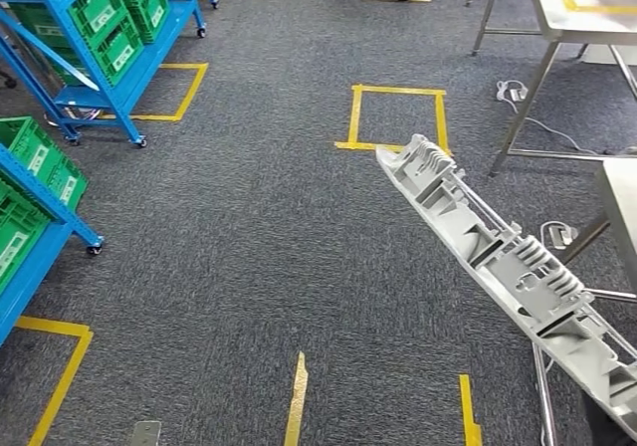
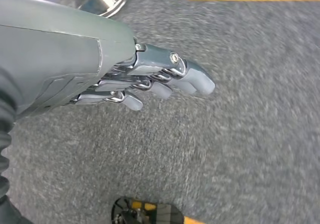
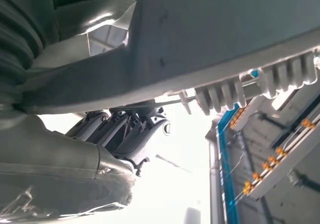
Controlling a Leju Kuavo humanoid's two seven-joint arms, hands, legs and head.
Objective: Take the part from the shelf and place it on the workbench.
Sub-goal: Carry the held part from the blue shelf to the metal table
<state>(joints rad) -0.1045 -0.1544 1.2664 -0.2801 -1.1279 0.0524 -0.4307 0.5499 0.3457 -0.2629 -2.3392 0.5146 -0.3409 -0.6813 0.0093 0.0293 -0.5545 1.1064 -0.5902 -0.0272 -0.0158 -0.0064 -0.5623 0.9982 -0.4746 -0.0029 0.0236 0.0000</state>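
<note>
Long grey ribbed part [image 1: 511,267] held in air over grey carpet [image 1: 248,237], running diagonally from centre right to lower right corner of head view, tip near yellow tape square [image 1: 396,117]; blue shelf [image 1: 112,38] with green bins [image 1: 120,28] at upper left, metal workbench [image 1: 570,13] at upper right. Right hand [image 3: 124,139] curled up against underside of part, gripping it. Left hand [image 2: 151,79] empty, fingers [image 2: 196,79] straight and close together above carpet.

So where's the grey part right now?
In the head view the grey part is carried low on the right, over the carpet beside the yellow floor square; the right robot hand grips it.
</note>
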